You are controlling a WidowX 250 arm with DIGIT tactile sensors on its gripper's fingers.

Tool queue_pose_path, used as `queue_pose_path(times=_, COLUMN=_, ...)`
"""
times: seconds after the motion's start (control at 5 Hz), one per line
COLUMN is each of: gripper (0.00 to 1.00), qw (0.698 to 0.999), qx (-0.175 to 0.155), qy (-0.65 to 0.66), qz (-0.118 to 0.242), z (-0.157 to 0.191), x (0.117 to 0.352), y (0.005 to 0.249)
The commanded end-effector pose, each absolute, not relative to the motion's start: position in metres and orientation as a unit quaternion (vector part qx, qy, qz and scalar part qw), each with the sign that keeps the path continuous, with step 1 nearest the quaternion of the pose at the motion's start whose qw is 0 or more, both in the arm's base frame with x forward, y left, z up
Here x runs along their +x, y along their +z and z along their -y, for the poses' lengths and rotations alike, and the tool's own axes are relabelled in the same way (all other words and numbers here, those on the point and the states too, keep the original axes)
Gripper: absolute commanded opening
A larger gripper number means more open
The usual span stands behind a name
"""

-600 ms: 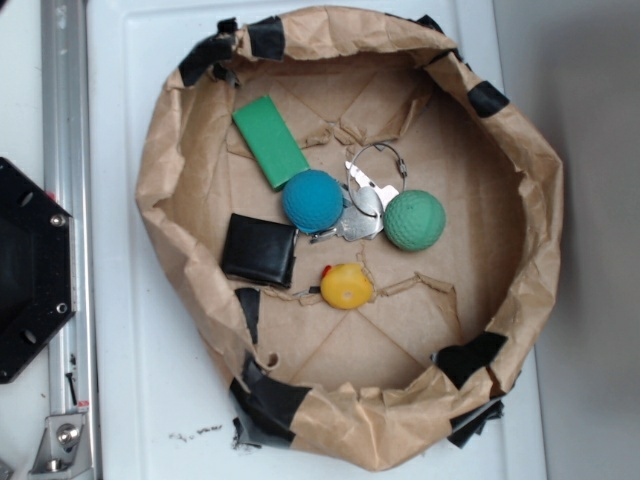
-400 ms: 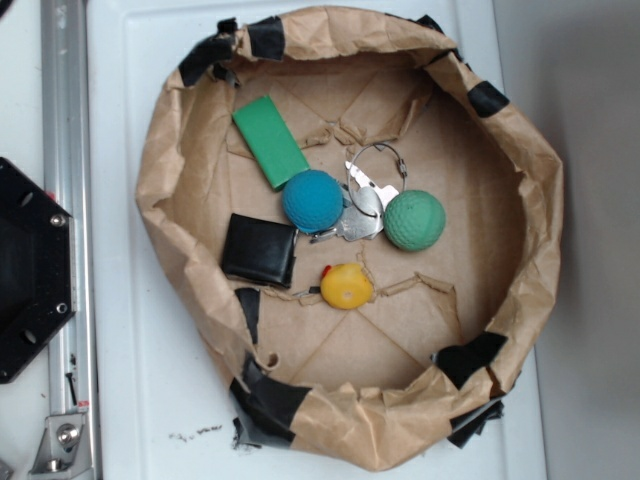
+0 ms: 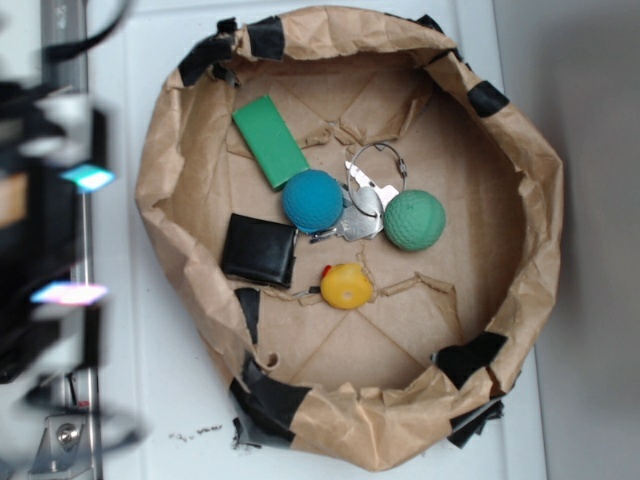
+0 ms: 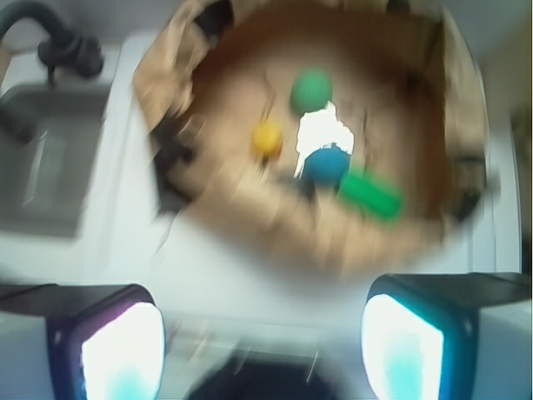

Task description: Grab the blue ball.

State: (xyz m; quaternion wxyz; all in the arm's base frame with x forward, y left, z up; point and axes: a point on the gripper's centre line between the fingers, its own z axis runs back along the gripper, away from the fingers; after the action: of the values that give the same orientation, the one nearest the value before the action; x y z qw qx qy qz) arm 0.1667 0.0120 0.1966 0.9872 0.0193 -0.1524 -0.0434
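Observation:
The blue ball is teal and dimpled and lies near the middle of a brown paper bowl, touching a bunch of keys. In the blurred wrist view the blue ball shows far ahead of the jaws. My gripper has come in blurred at the left edge, outside the bowl and well left of the ball. Its two lit fingertips stand wide apart. In the wrist view the gripper is open with nothing between the pads.
In the bowl also lie a lighter green ball, a yellow rounded toy, a green block and a black square case. The bowl's crumpled wall with black tape rises between gripper and ball. A metal rail runs down the left.
The arm and gripper have swept into view at the left edge, blurred by motion, covering the black base. Nothing in the bowl has moved.

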Motion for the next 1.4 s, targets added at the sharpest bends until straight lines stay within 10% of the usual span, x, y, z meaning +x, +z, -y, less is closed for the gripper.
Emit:
queue_pose_path(times=0.0, gripper=1.00, qw=0.981, qx=0.029, qy=-0.095, qz=0.165, z=-0.031, x=0.245, y=0.150)
queue_pose_path(times=0.6, gripper=1.00, qw=0.988, qx=0.012, qy=-0.128, qz=0.085, z=-0.058, x=0.252, y=0.038)
queue_pose_path(times=0.8, gripper=0.00, qw=0.989, qx=0.011, qy=-0.135, qz=0.054, z=-0.047, x=0.265, y=0.018)
queue_pose_path(times=1.2, gripper=0.00, qw=0.991, qx=0.031, qy=-0.119, qz=0.061, z=-0.042, x=0.265, y=0.037)
